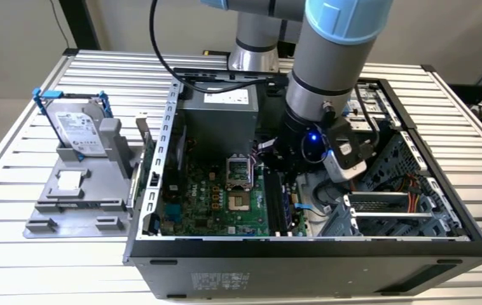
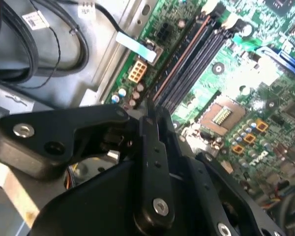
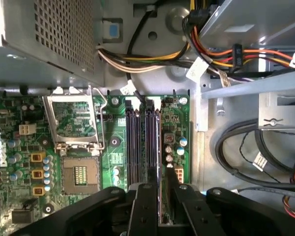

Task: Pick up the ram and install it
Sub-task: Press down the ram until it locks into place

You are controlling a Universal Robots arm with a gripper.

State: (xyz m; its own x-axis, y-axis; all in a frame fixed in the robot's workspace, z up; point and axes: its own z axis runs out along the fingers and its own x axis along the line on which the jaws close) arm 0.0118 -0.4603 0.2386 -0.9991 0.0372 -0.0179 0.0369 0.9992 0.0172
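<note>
Halfway done, I judge: my pincer [image 3: 160,196] is clamped on the ram [image 3: 162,172], edge-on over the motherboard slots [image 3: 142,147] inside the computer case [image 1: 152,190]; seating remains.

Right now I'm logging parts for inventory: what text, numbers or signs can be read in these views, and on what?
"DELL" can be read on the green motherboard; each other print is too small or blurred.
White label on the hard drive: too small.
White label on the power supply: too small.
Front sticker on the computer case: too small.
Striped cable tag, second wrist view: blurred.
White wire tag, first wrist view: blurred.
</note>
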